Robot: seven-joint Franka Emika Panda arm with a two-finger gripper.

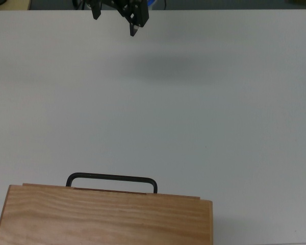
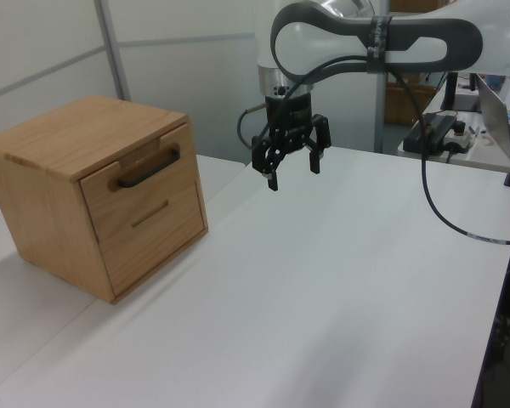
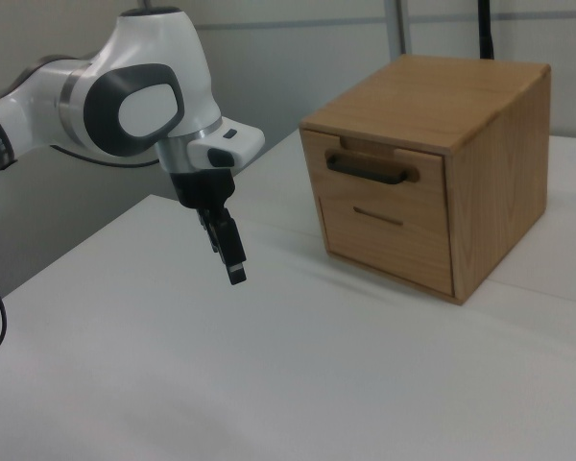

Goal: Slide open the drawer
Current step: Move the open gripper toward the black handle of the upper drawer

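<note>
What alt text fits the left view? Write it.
A white robot arm holds its open gripper above a white table, apart from a wooden cabinet at the left view's left. The drawer with the black handle is shut.

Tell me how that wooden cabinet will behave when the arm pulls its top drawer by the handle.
The cabinet looks boxy and broad-based, so tipping seems unlikely. It stands loose on a smooth white table, so it may slide toward the gripper. The thin black handle looks rigid.
</note>
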